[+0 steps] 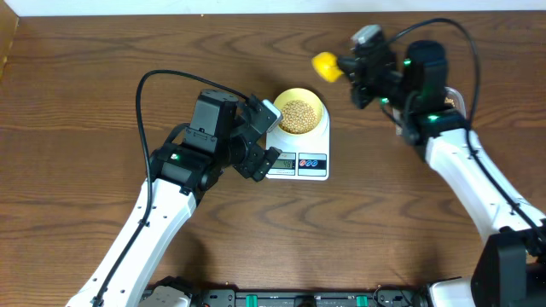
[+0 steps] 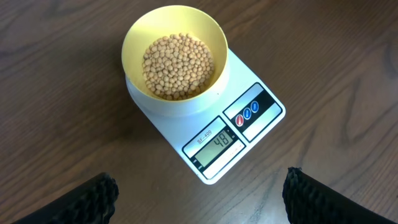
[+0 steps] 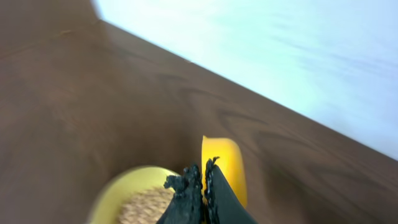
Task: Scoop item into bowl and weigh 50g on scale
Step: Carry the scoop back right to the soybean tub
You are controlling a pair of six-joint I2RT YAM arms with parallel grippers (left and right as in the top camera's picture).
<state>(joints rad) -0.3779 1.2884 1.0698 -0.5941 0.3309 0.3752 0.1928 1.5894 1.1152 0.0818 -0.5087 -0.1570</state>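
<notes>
The soybeans (image 2: 178, 66) lie in a grainy tan heap at the bottom of the pale-yellow bowl (image 2: 134, 37), covering its floor without reaching the rim. The bowl sits on the round platform at the far end of the white kitchen scale (image 2: 267, 121), and the grey display (image 2: 216, 144) nearer the left wrist camera reads 48, with the coloured buttons (image 2: 247, 114) just beside it.

From above, the bowl of beans (image 1: 299, 112) sits on the scale (image 1: 320, 166) near the middle of the wooden bench (image 1: 77, 102). The left claw (image 1: 256, 141) hangs just beside the scale's left edge, close to the display and next to the bowl, touching neither as far as I can see. Its two dark fingers (image 2: 93, 199) show at the bottom corners of its own camera, spread wide with nothing between them, the scale and bowl lying ahead of the gap.

The right claw (image 1: 354, 72) is up and to the right of the bowl, near it but clear of the scale. It is closed tight on the yellow scoop (image 1: 325, 66), whose head sticks out to its left, above the bench beyond the bowl's far right rim. In the blurred right wrist view the pinched fingertips (image 3: 196, 186) clamp the scoop (image 3: 225, 165), with the bowl and beans (image 3: 146, 205) just below and to the left.
</notes>
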